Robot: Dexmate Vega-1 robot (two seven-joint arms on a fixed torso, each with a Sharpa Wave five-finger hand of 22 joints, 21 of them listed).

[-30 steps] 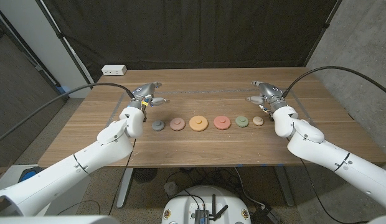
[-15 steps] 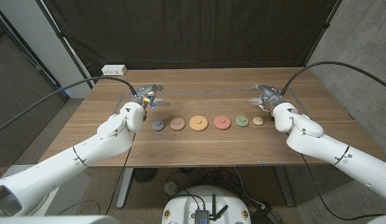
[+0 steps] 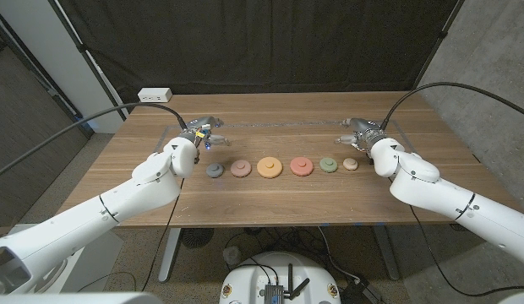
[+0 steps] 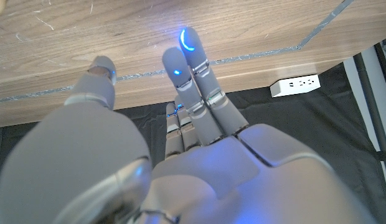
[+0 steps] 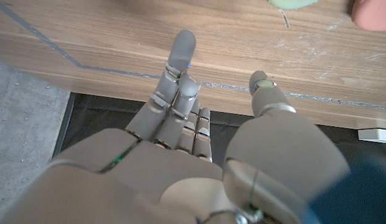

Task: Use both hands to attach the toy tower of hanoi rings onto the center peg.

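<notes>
Six rings are laid in a row along the table's (image 3: 270,198) middle: grey ring, pink ring, orange ring (image 3: 270,166), red ring (image 3: 301,165), green ring (image 3: 329,165), beige ring (image 3: 351,163). The left hand (image 3: 197,133) is held empty, fingers apart, beyond the grey ring toward the far edge; the right hand (image 3: 357,130), likewise empty and spread, beyond the beige ring.

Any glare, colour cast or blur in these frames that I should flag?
Head view: evenly lit and sharp, soft shadows under the rings. Left wrist view: blue glow from lights on the left hand tints its fingers; the palm close to the lens is soft. Right wrist view: right hand neutral, near parts blurred.
</notes>
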